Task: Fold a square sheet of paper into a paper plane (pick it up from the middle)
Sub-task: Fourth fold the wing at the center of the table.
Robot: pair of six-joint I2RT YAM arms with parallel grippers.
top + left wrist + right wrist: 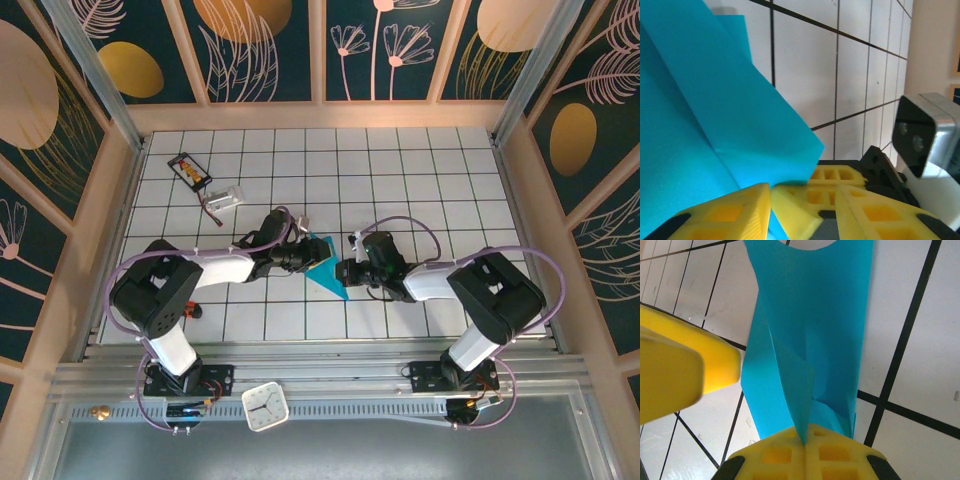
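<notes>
Pinching the folded teal paper (pixel 810 315), right gripper (pixel 805 440) is clamped on it; left gripper is part open.

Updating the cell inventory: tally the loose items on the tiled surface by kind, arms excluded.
Teal paper: 1
Black card with orange marks: 1
Small clear item with a red lead: 1
Small red item: 1
Total: 4
</notes>
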